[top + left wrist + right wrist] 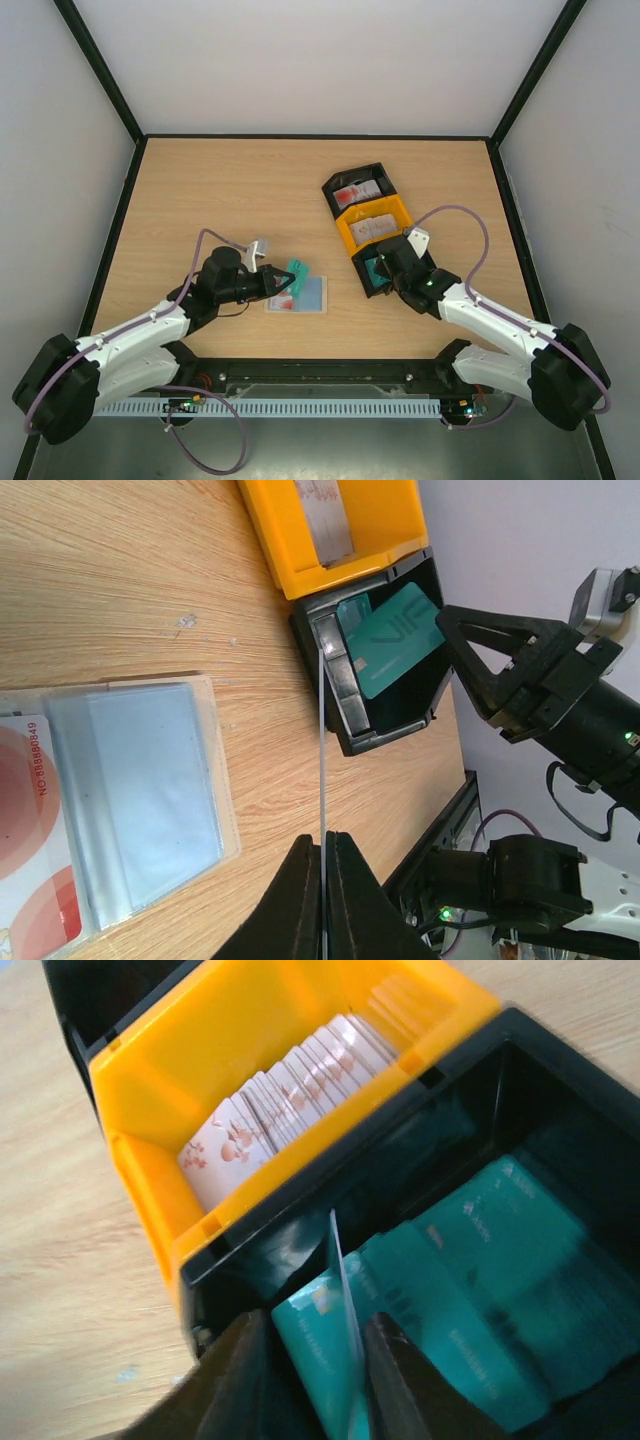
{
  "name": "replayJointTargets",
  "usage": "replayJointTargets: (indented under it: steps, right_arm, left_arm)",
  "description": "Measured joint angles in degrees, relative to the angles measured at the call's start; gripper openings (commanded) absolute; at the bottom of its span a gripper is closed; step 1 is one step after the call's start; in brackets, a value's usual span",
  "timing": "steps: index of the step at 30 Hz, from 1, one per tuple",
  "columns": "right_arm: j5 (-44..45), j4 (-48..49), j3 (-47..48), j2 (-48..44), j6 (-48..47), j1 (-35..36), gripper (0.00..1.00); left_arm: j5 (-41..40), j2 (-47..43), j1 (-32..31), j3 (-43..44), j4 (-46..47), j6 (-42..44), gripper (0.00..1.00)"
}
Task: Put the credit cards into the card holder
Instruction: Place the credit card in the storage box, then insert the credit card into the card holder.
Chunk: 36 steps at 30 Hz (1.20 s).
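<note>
The card holder (312, 296) lies open on the table, with clear pale pockets (140, 785) and a white card with red print (30, 830) on its left half. My left gripper (278, 283) is shut on a thin card, teal in the top view (296, 270) and seen edge-on in the left wrist view (323, 750), above the middle of the holder. My right gripper (385, 267) is down inside the near black bin (470, 1070). Its jaws stand apart (315, 1380) around an upright teal card (345, 1290) among several teal cards (480, 1270).
Three bins stand in a row at centre right: a far black bin (375, 172) with white and red cards, an orange bin (345, 232) with pale cards (290, 1090), and the near black bin (350, 705). The right arm (540, 680) is well to the right of the left gripper.
</note>
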Motion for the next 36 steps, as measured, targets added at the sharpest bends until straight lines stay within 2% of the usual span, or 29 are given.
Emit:
replayJointTargets:
  steps: [2,7,15,19,28,36]
  right_arm:
    - [0.5,0.3,0.0,0.9,-0.9,-0.2,0.45]
    - [1.9,-0.4,0.1,0.6,-1.9,-0.2,0.55]
    - [-1.5,-0.8,3.3,-1.6,-3.6,0.3,0.55]
    - [-4.2,0.7,3.7,-0.1,-3.1,5.0,0.55]
    - [-7.5,6.8,4.5,14.4,0.1,19.8,0.55]
    - [-11.7,9.8,4.6,23.3,1.0,22.4,0.53]
  left_arm:
    - [0.0,0.7,0.0,0.0,0.2,0.2,0.03]
    - [-0.9,1.6,0.0,-0.4,0.2,1.1,0.03]
    - [-7.4,2.2,0.0,-1.9,-0.3,2.6,0.02]
    - [-10.2,3.8,-0.1,-4.4,1.8,2.0,0.03]
    - [-20.0,9.0,-6.7,-9.5,10.9,-3.1,0.03]
    - [-25.2,14.2,-10.3,-12.3,20.1,-6.8,0.03]
